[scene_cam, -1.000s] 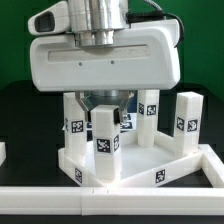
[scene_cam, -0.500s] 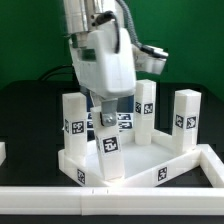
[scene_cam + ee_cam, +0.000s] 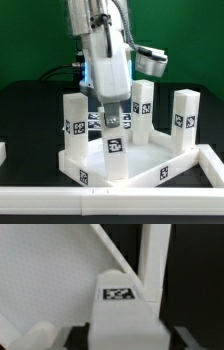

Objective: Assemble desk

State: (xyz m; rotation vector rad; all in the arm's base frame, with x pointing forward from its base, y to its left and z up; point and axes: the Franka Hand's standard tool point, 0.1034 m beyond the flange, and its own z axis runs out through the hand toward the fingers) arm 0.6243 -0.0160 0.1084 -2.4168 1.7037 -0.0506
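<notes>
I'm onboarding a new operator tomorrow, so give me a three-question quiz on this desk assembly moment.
1. True or false: all four legs stand upright on the desk slab.
2. Which leg is the gripper at? A) the front leg B) the leg on the exterior view's far right C) the leg on the exterior view's left
3. Fill in: the white border rail lies on the ____ table.

Key:
1. True; the fourth leg stands at the back.
2. A; the fingers reach down to its top and are closed on it.
3. black
</notes>
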